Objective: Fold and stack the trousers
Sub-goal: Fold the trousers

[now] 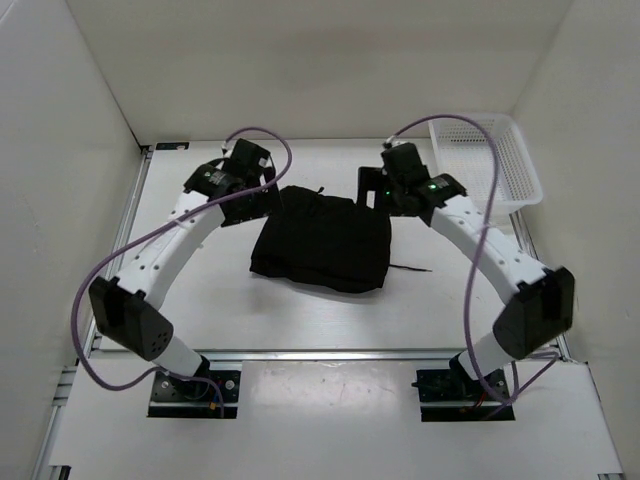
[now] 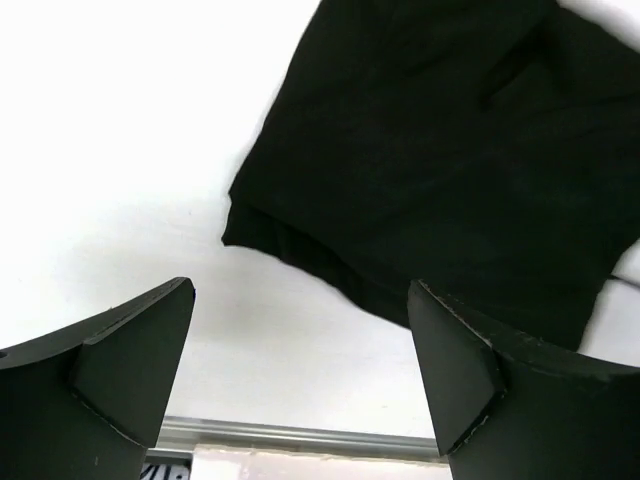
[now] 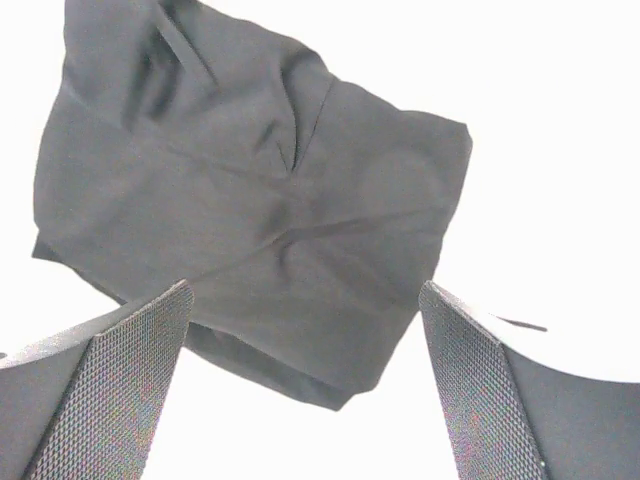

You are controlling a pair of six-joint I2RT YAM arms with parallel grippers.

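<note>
Lying in a compact, roughly rectangular folded bundle, the trousers (image 1: 322, 242) rest near the middle of the white table (image 1: 300, 330), between the two arms. The black fabric is layered: in the left wrist view a lower fold shows along the edge nearest the camera, and the right wrist view shows soft creases running across the top surface. A thin dark thread (image 1: 410, 267) trails from the bundle's right side onto the table.

The left gripper (image 2: 300, 295) hangs over the table by the far-left corner of the trousers. Its jaws stand wide apart and hold nothing; the two black fingers (image 2: 130, 370) frame bare table and the near edge of the cloth without touching it. An aluminium rail (image 2: 300, 435) crosses the bottom of that view.

The right gripper (image 3: 305, 300) hangs by the far-right corner of the bundle. Its jaws are likewise spread wide, and its textured fingers (image 3: 120, 385) sit on either side of the folded fabric as seen from above, clear of it. Whether either gripper brushes the cloth cannot be judged from the overhead view, where black fingers and black fabric merge.

A white mesh basket (image 1: 490, 160) stands at the far-right corner of the table, well apart from the trousers. Purple cables (image 1: 110, 270) loop along both arms.
</note>
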